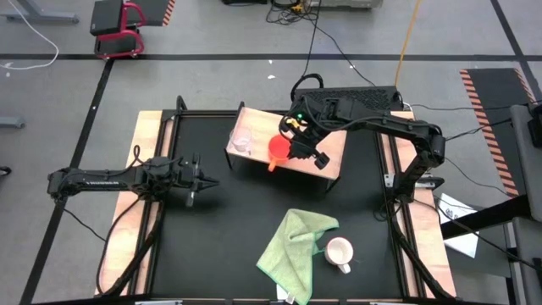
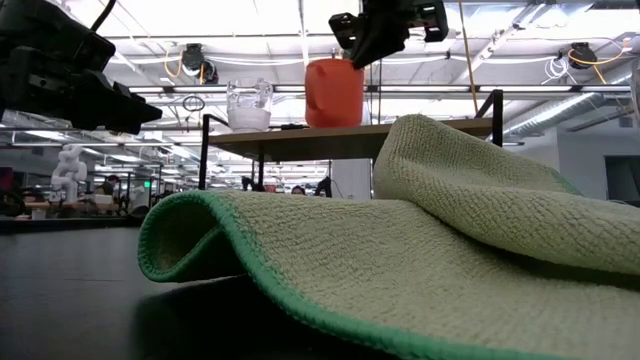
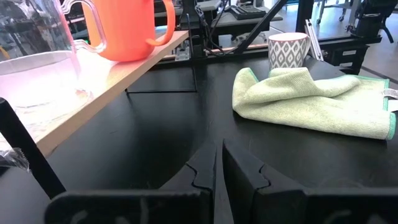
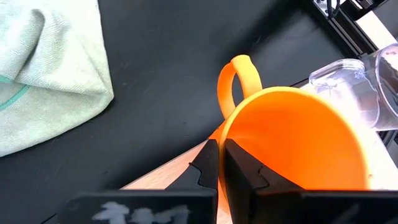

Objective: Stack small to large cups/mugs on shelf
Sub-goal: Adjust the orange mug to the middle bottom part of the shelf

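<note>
The black bench (image 1: 254, 220) carries everything, with the light-wood shelf (image 1: 332, 157) standing on dark legs toward its far side, right of centre. In front of the shelf, nearer the front edge, the green cloth (image 1: 292, 246) lies rumpled, and the white mug (image 1: 340, 252) stands upright just beside the cloth's right edge, well apart from the shelf.

The orange mug (image 1: 278, 151) stands upright on the shelf near its front edge, its handle pointing out over the bench. The right hand (image 1: 298, 152) is directly over this mug; its fingers (image 4: 211, 163) are pressed together, coming down at the rim on the handle side, and it cannot be told whether a sliver of rim is pinched between them. In the low view the hand sits right at the top of the mug.

The clear glass cup (image 1: 243, 141) stands on the shelf's left part, near the orange mug but not touching it.

The left hand (image 1: 203, 182) hovers low over the left side of the bench, apart from the shelf, fingers nearly together and holding nothing.
</note>
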